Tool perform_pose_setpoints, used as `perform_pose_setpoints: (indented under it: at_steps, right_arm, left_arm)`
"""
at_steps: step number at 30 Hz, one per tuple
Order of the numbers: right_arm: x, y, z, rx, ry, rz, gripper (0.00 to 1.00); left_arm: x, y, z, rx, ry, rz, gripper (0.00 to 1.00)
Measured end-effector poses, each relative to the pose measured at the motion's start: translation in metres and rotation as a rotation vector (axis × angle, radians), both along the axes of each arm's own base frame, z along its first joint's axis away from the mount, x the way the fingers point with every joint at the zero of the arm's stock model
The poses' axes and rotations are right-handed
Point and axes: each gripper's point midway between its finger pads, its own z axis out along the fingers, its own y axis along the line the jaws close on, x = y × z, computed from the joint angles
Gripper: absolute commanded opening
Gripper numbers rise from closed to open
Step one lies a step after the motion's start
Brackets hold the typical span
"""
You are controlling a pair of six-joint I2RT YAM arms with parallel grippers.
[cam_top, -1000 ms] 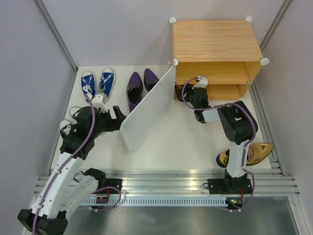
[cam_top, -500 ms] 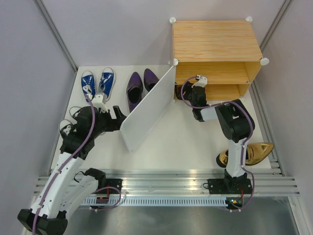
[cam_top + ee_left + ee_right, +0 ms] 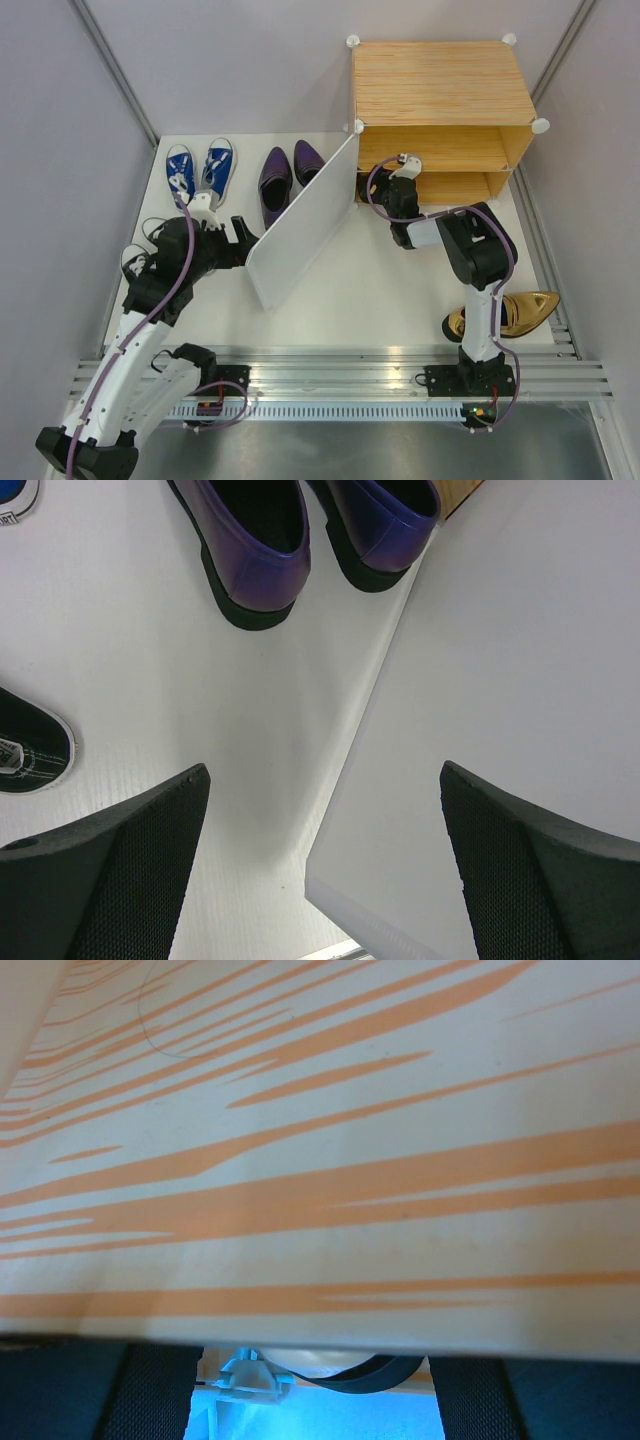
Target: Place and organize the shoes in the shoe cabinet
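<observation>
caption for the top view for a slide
Shoe sorting: left gripper by the open white door, right gripper at the cabinet's lower shelf; blue sneakers, purple shoes and one gold shoe sit outside

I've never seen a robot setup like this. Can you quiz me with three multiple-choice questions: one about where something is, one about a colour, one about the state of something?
1. Where is the gold shoe that is outside the cabinet?
A) on a shelf
B) on the table, near its front right corner
C) against the back wall

2. What colour are the pointed shoes beside the blue sneakers?
A) red
B) green
C) dark purple

3. How does the door of the cabinet stand?
A) swung open
B) shut
C) lying flat on top

Answers:
1 B, it lies out on the table at its near right side.
2 C, both the top and left wrist views show purple.
3 A, the white panel angles out from the cabinet's left front corner.
</observation>
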Motion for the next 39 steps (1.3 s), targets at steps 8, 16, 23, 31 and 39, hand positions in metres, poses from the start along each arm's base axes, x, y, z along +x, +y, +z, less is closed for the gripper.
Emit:
perform_pose_setpoints:
  at_steps: [8,16,23,31,39]
  right_arm:
    - [0.000,0.000,0.000,0.001,0.001,0.002,0.80]
    - [-0.001,0.004,0.001,0.029,0.010,0.024,0.79]
    - [-0.002,0.005,0.001,0.033,0.016,0.031,0.84]
    - [-0.016,0.002,0.013,0.029,0.050,0.036,0.90]
    - [-0.048,-0.020,0.050,0.028,0.042,0.014,0.88]
  left_arm:
    - [-0.001,0.000,0.002,-0.002,-0.006,0.000,0.98]
    - [-0.002,0.001,0.005,-0.006,-0.018,0.000,0.98]
    - [-0.001,0.000,0.006,-0.009,-0.026,0.000,0.98]
    - [0.000,0.000,0.008,-0.010,-0.032,0.000,0.99]
    - [0.000,0.001,0.009,-0.009,-0.038,0.006,0.99]
